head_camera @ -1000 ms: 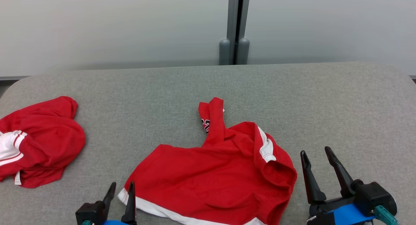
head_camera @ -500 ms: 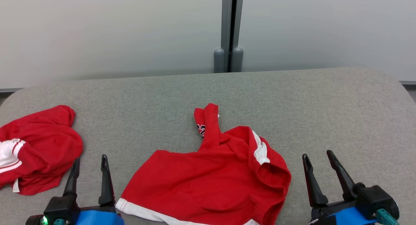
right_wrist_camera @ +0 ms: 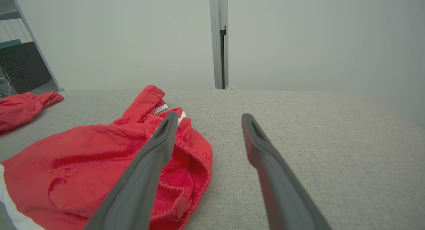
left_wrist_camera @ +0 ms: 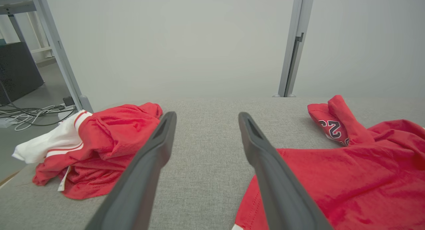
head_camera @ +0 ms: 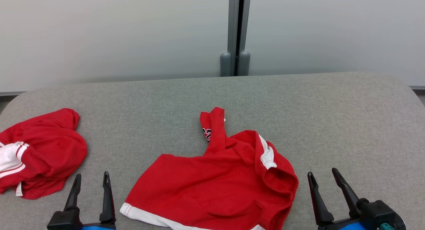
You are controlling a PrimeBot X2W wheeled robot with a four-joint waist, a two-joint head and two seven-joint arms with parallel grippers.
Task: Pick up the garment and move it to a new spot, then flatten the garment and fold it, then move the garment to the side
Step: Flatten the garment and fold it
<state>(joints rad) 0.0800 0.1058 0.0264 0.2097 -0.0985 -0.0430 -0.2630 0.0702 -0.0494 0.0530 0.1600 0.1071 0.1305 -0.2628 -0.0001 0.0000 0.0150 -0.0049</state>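
**Item 1, garment** (head_camera: 215,186): red shorts with white trim, laid crumpled at the middle of the table (head_camera: 332,123), close to its near edge. A twisted strip (head_camera: 215,130) bearing printed numerals points toward the far edge. An elasticated edge (head_camera: 282,180) is bunched on the right side.

**Item 2, left gripper** (head_camera: 92,174): fingers spread, nothing held. It is set just beside the white hem corner (head_camera: 127,210).

**Item 3, right gripper** (head_camera: 322,172): fingers spread, nothing held. It is set just beside the elasticated edge.

**Item 4, second red garment** (head_camera: 40,153): heaped at the left edge, well apart from item 1.

**Hazards noted:**
- Several layers may be pinched together at the bunch, so that flattening is defeated.
- The twisted strip may be dragged under and left folded in.
- The hem may be slid off the near edge.
- The second heap may be snagged by the left gripper.
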